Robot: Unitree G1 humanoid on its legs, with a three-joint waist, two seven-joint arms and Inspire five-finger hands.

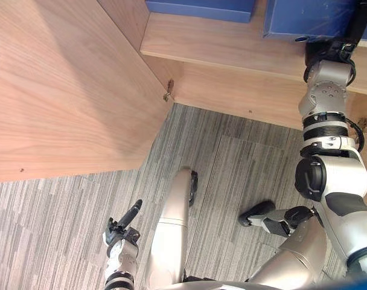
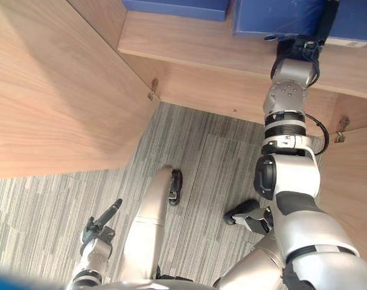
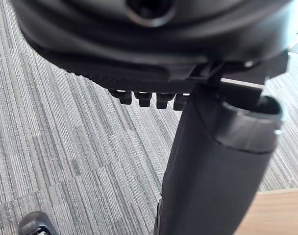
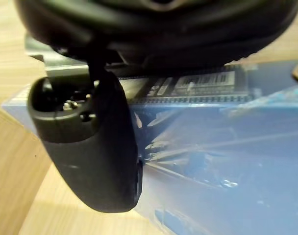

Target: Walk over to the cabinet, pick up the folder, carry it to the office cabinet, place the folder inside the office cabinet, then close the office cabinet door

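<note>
Wooden office cabinet shelf (image 1: 220, 51), 12 o'clock: flat blue plastic folder (image 1: 292, 21) lying on it at 1 o'clock, a second blue flat item (image 1: 201, 7) beside it.
Right hand (image 1: 328, 49): at the folder's near edge, thumb (image 4: 90, 147) on its cover; grasp cannot be told, fingers hidden.
Left hand (image 1: 120, 232): 7 o'clock, low over grey striped carpet (image 1: 232, 163), fingers relaxed, holding nothing.
Wooden cabinet door (image 1: 63, 90): 10 o'clock, open.
</note>
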